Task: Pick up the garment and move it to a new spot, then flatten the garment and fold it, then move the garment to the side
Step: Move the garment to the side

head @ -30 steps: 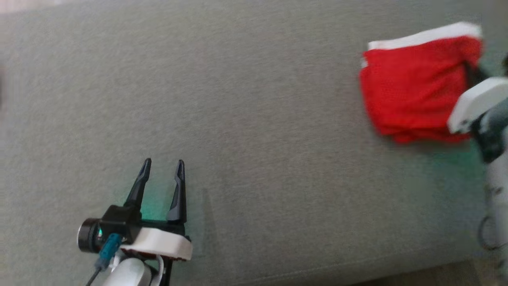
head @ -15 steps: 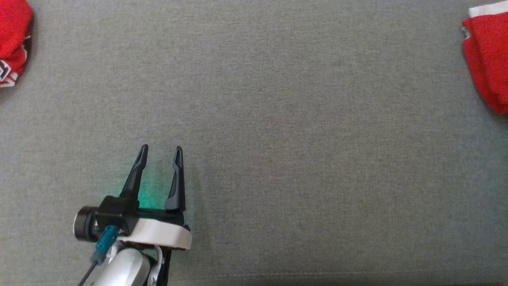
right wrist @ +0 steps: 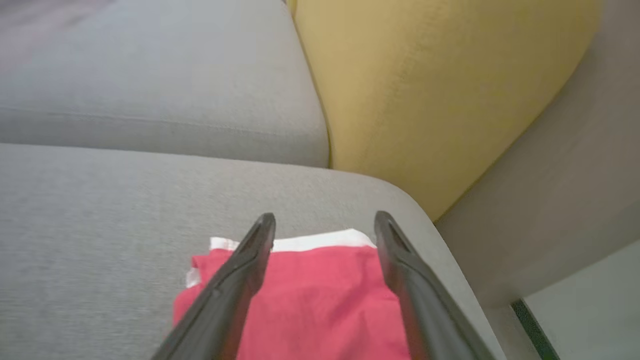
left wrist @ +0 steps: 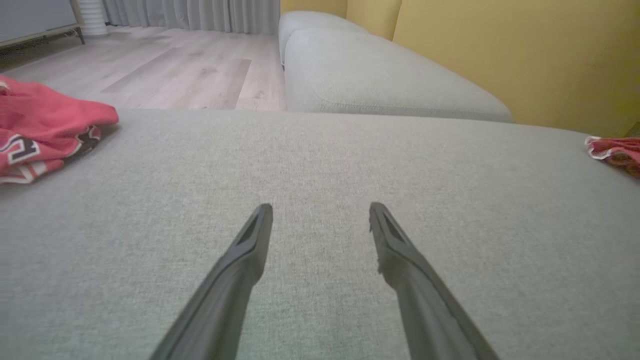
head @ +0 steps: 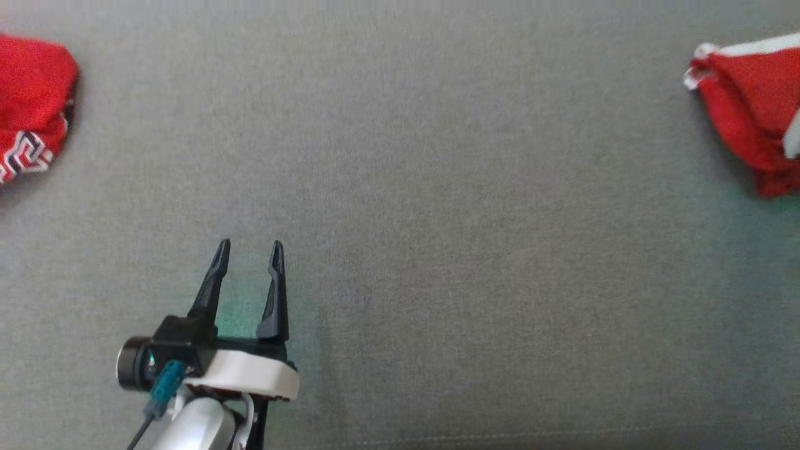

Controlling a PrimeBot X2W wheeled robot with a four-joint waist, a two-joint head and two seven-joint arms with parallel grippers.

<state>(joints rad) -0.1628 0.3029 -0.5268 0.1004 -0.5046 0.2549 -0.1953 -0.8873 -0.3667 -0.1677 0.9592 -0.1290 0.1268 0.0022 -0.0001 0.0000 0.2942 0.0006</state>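
Underneath everything, broad grey woven-fabric sofa seat (head: 437,187). At 7 o'clock in the head view, left gripper (head: 250,244) — two long dark fingers (head: 209,287) pointing toward 12, parted by a clear gap, nothing between them, bare grey fabric below. At 3 o'clock, cut by the edge, folded red cloth garment with a white band (head: 744,119), lying on the seat near its right end. At 9 o'clock, well apart from it, crumpled red jersey with black-and-white patterned trim (head: 28,106), also cut by the edge.

From the left wrist: left gripper (left wrist: 321,207) spread wide and empty, jersey (left wrist: 45,135) at 9 o'clock, folded garment (left wrist: 615,150) a sliver at 3 o'clock, pale wooden floor (left wrist: 165,70) at 11 beyond the seat.

From the right wrist: right gripper (right wrist: 325,216) spread wide too, gripping nothing, fingers framing the folded garment (right wrist: 310,305) at 6 o'clock — white band toward 12, close to the seat's rounded corner. Contact between fingers and cloth impossible to judge. At 1 o'clock, mustard-yellow back cushion (right wrist: 425,90).
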